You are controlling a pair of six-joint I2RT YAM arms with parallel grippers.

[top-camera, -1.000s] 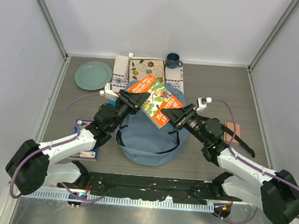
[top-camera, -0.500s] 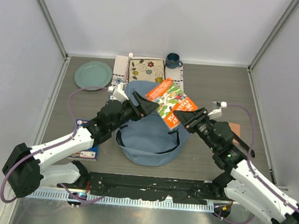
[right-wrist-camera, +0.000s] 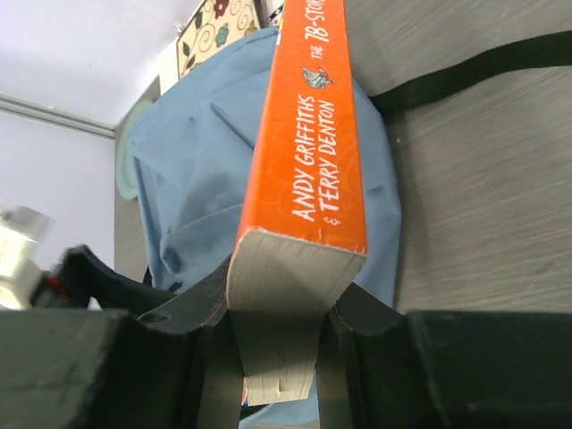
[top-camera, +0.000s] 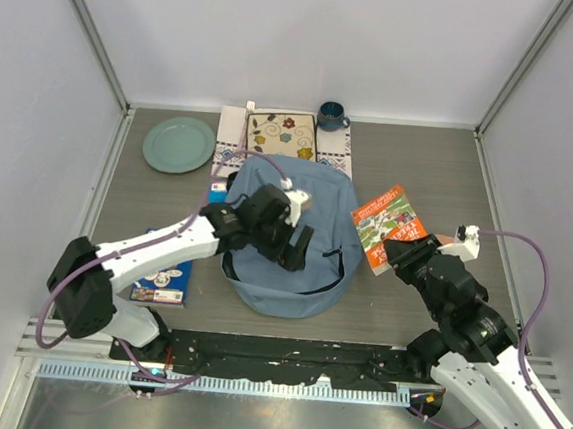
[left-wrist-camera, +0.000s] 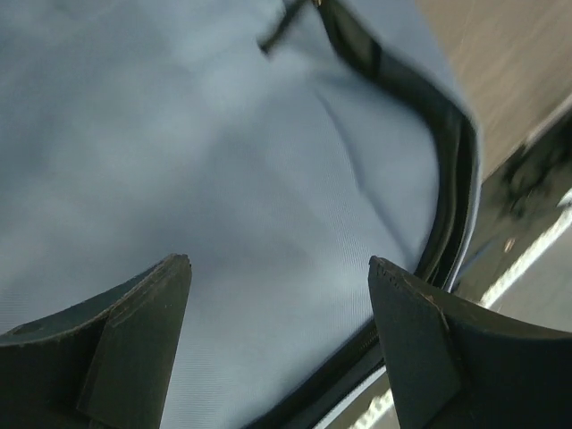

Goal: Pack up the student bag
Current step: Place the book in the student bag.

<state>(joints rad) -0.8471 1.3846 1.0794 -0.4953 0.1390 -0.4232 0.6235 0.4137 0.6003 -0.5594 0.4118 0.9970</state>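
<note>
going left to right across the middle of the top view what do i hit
plate → bag → orange book

Student bag (top-camera: 282, 264) fills the table centre. Left gripper (top-camera: 297, 248) hangs over it, jaws wide, only blue fabric between the fingers. The left arm slants across the near-left approach, above a blue book (top-camera: 165, 282) lying flat.

Right of the bag, the orange book (top-camera: 388, 226) clamped in the right gripper (top-camera: 396, 252) blocks that side. A black strap (right-wrist-camera: 483, 67) trails over the tabletop there.

Far edge is crowded with plate (top-camera: 178, 145), patterned mat (top-camera: 281, 134) and mug (top-camera: 332, 115). The mat meets the bag's far edge, possibly tucked under it.

Bare table (top-camera: 421, 166) at far right. Walls close three sides.
</note>
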